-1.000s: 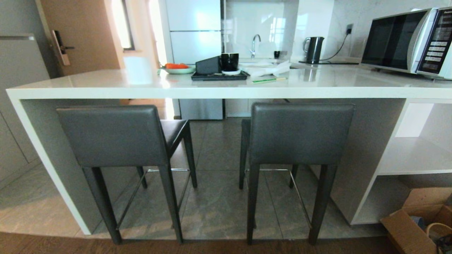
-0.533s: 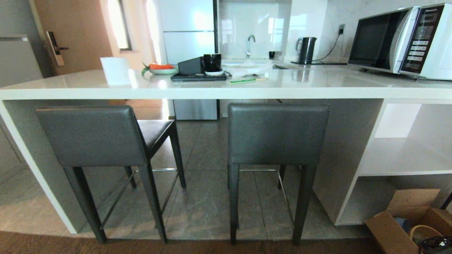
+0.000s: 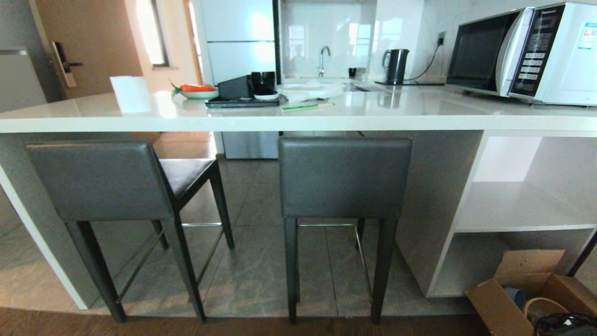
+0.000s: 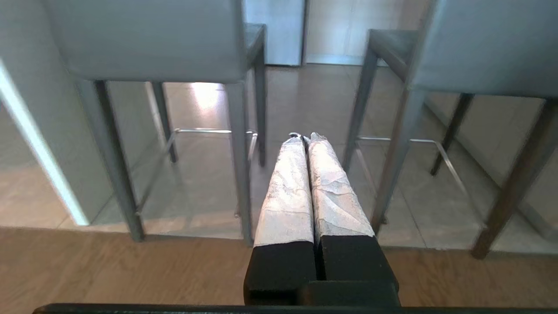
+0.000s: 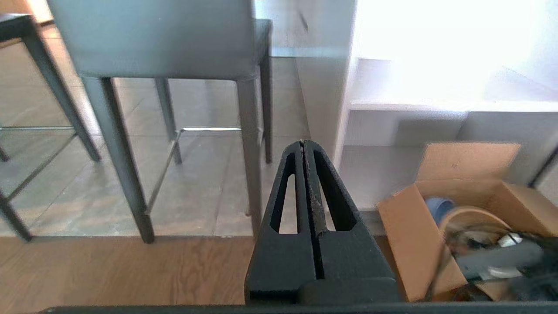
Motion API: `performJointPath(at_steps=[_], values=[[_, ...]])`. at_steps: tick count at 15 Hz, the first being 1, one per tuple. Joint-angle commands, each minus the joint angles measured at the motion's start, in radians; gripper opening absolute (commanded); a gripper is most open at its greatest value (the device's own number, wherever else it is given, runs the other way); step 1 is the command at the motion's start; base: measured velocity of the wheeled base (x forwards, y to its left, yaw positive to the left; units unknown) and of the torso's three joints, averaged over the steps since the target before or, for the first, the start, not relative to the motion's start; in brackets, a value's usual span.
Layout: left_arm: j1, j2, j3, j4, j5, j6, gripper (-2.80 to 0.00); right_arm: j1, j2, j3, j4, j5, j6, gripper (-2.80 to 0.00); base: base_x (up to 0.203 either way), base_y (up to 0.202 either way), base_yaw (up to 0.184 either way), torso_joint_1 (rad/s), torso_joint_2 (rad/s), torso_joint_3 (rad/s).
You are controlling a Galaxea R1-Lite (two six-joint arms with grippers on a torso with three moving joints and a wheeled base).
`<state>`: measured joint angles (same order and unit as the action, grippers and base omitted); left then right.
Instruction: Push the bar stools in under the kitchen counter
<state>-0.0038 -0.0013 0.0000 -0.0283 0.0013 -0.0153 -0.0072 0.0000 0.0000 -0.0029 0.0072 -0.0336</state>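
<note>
Head view gives you the two bar stools under the front edge of the white desk (image 3: 298,122): the left stool (image 3: 100,179) angled, its seat partly beneath the slab, the right stool (image 3: 344,176) square-on beside the grey side panel. Your left end effector (image 4: 305,138) hangs low, aimed at the gap between the stools, its wrapped fingers pressed together on nothing. Your right end effector (image 5: 304,146) is likewise pressed together, near a cardboard box (image 5: 440,218) on the floor.
</note>
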Motion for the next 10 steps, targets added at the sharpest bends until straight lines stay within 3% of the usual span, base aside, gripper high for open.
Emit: performJointPath(at_steps=[1, 10], values=[[0.001, 0.001, 0.009, -0.001, 0.000, 0.000, -2.80, 0.001, 0.002, 0.009, -0.002, 0.000, 0.003, -2.80, 0.000, 0.000, 0.000, 0.000, 0.00, 0.000], [0.001, 0.001, 0.009, -0.001, 0.000, 0.000, -2.80, 0.001, 0.002, 0.009, -0.003, -0.001, 0.014, -2.80, 0.000, 0.000, 0.000, 0.000, 0.00, 0.000]])
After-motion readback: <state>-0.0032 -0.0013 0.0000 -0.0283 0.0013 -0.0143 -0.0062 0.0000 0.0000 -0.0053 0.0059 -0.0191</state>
